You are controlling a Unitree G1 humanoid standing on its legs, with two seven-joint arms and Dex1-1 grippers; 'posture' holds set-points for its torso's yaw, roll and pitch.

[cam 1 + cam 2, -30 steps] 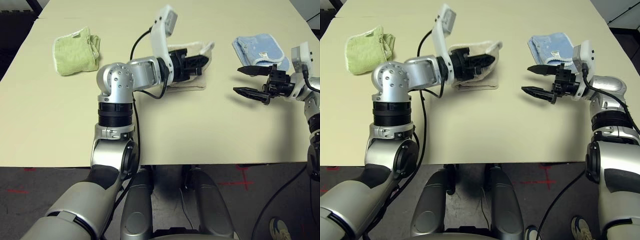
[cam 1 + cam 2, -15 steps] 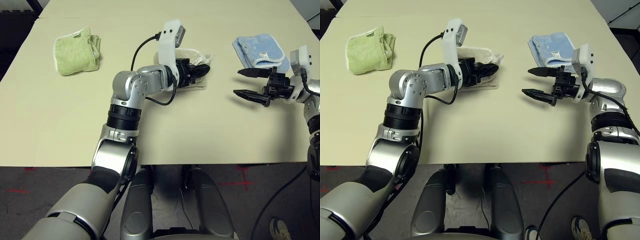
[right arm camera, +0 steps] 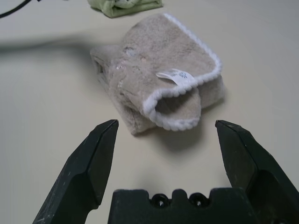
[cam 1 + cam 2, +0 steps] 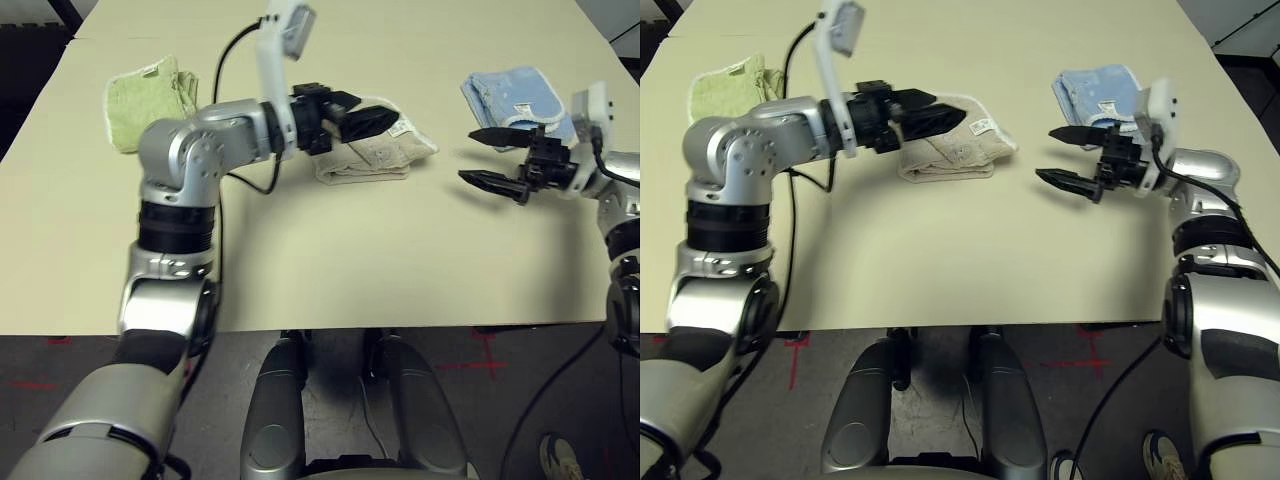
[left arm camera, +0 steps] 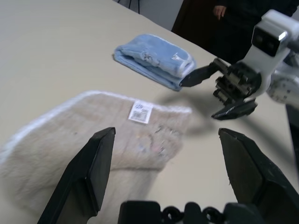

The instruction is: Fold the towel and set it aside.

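The towel, beige terry with white edging and a small white label, lies folded in a thick bundle at the middle of the table. My left gripper hovers open just above its far left part, holding nothing; the left wrist view has the towel below the spread fingers. My right gripper stands open to the right of the towel, a short gap away, pointing at it. From the right wrist, the towel lies ahead of the open fingers.
A light blue folded cloth lies at the back right, just behind my right gripper. A light green cloth lies at the back left. The near half of the table is bare.
My left gripper has opened and let go of the towel, and the left arm has swung its elbow out to the left. The towel now rests on the table. The right gripper has barely moved.
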